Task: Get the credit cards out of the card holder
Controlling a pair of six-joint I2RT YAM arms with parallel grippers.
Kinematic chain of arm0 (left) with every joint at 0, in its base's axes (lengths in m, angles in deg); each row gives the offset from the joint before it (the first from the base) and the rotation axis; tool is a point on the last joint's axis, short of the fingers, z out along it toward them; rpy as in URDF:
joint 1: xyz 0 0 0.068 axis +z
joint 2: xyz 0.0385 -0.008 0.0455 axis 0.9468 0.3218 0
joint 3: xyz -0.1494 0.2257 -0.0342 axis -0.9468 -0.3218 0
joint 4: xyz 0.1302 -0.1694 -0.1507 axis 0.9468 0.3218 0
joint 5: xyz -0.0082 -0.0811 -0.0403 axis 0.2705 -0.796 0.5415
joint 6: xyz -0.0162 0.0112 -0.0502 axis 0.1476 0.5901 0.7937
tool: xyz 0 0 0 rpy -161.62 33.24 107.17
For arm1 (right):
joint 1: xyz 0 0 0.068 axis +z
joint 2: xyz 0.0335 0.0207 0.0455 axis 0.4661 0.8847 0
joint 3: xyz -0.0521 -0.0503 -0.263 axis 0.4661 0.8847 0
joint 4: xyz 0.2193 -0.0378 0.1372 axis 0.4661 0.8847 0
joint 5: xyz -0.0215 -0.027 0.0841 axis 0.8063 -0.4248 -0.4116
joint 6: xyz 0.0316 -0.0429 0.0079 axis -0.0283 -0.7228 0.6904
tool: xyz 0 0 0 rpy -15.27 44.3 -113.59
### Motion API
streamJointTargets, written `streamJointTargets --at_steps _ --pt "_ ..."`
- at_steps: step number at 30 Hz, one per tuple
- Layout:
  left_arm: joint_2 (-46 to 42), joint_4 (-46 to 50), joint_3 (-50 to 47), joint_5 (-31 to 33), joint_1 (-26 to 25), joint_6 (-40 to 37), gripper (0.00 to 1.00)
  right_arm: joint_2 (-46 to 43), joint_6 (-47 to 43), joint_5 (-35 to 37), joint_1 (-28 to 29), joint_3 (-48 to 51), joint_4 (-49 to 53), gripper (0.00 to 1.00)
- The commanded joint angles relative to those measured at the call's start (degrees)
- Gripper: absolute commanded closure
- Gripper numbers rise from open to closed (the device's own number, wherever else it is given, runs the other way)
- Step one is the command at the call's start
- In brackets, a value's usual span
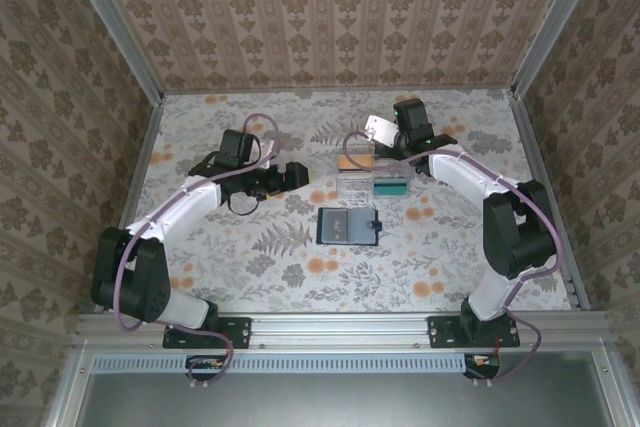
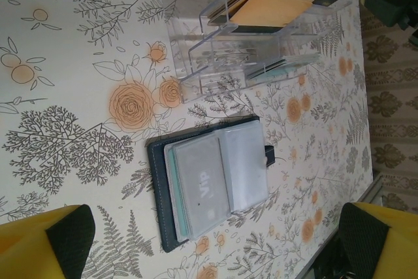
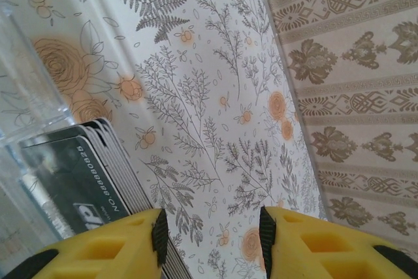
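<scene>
Grey-blue card holder (image 1: 347, 226) lies open mid-table, pale card (image 2: 202, 187) atop teal card (image 2: 175, 194): the wide-spread left gripper (image 1: 298, 177) should pinch a free card edge, while the right gripper (image 3: 210, 223), half-spread, holds nothing.

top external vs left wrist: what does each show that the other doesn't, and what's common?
Top external, not left wrist: the left arm and right arm from base to wrist, flanking the clear stand. Left wrist, more clearly than top external: the VIP lettering on the pale card and the holder's clear sleeves. Both: the open card holder, the orange cards in the stand, the floral table.
</scene>
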Motion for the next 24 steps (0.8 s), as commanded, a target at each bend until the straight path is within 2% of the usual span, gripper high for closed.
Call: streamJointTargets --at_steps 1,7,13,19,21,24 --pt "-1.64 0.28 -0.44 -0.88 0.29 -0.73 0.0 0.95 1.64 1.64 -0.15 -1.16 0.84 0.55" --pt "-1.55 -0.06 -0.46 -0.88 0.26 -0.55 0.0 -1.77 3.83 1.24 -0.16 -0.23 0.62 0.55" --pt "-1.41 -0.58 -0.39 -0.88 -0.11 0.21 0.02 -8.26 11.29 0.55 0.15 0.28 3.56 0.53" --pt "0.15 -1.49 -0.25 0.77 -3.06 3.06 0.08 -17.43 27.71 -3.59 1.95 4.52 9.07 0.54" --pt "1.1 -1.67 -0.18 2.03 -3.72 4.27 0.12 -21.42 35.59 -6.65 2.49 7.02 10.36 0.56" --pt "2.61 -2.3 -0.31 3.34 -7.3 5.91 0.15 -25.55 47.28 -9.78 3.5 10.83 12.03 0.61"
